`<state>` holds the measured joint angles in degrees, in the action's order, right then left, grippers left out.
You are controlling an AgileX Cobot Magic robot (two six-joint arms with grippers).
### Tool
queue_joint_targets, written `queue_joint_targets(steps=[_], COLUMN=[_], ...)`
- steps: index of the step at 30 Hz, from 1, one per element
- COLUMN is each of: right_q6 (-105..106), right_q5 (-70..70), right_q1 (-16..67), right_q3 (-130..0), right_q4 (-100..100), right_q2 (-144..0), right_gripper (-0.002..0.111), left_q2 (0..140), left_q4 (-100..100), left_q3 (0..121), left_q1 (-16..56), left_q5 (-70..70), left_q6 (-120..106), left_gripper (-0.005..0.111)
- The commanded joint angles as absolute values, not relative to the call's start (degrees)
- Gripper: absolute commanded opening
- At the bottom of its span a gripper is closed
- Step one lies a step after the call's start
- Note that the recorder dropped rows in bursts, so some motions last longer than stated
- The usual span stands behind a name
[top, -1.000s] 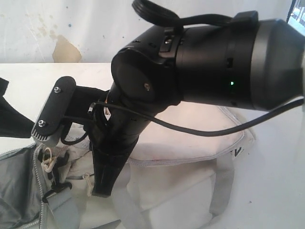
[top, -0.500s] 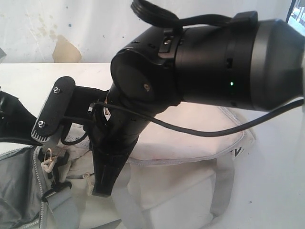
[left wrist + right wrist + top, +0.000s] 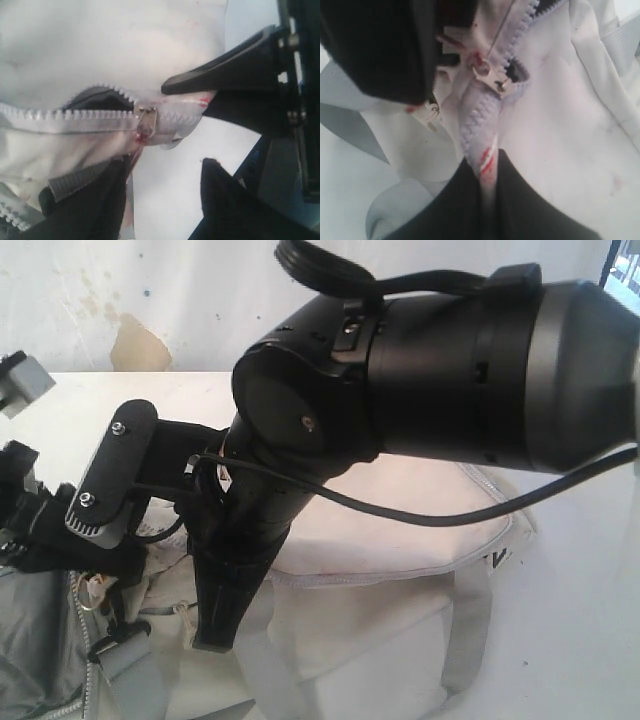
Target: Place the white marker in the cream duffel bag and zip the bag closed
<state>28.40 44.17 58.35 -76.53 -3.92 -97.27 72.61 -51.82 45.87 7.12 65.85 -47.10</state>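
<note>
The cream duffel bag (image 3: 370,640) lies on the table under both arms. My right gripper (image 3: 489,161) is shut on the red-marked end of the bag's zipper tape (image 3: 488,150), just past the metal slider (image 3: 487,75). In the left wrist view the slider (image 3: 146,121) sits near that end, with a short dark gap in the zipper behind it. My left gripper (image 3: 165,165) is open beside the slider, bare table between its fingers, and one finger lies against the bag fabric (image 3: 100,45). In the exterior view the left gripper (image 3: 50,530) is at the bag's left end. The white marker is hidden.
My right arm's big black body (image 3: 450,370) blocks much of the exterior view. Grey straps (image 3: 465,630) hang down the bag's side. The white table (image 3: 585,620) extends to the right, with a stained white wall (image 3: 130,300) behind it.
My left gripper has come in from the left edge and now sits at the bag's zipper end, close to my right gripper. The right arm and the bag have stayed put.
</note>
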Motion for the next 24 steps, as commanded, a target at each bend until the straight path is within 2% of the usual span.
queue_joint_targets(steps=[1,12,19,24], right_q6=[28.3,28.3,28.3,28.3], right_q5=[44.0,43.9,44.5,44.5], right_q1=[58.2,58.2,58.2,58.2], right_q3=[-76.5,-76.5,-76.5,-76.5], right_q4=[-4.7,-4.7,-4.7,-4.7], right_q2=[-96.6,-96.6,-96.6,-96.6], right_gripper=[0.001,0.001,0.001,0.001], left_q2=[73.1,73.4,73.3,73.3], left_q4=[-52.6,-53.9,-61.6,-61.4], left_q3=[42.1,40.7,41.4,44.6], left_q1=[7.6,7.6,7.6,7.6], left_q5=[63.5,54.2,65.6,70.0], left_q6=[-49.7,-48.8,-52.8,-55.5], left_gripper=[0.049,0.049,0.057,0.058])
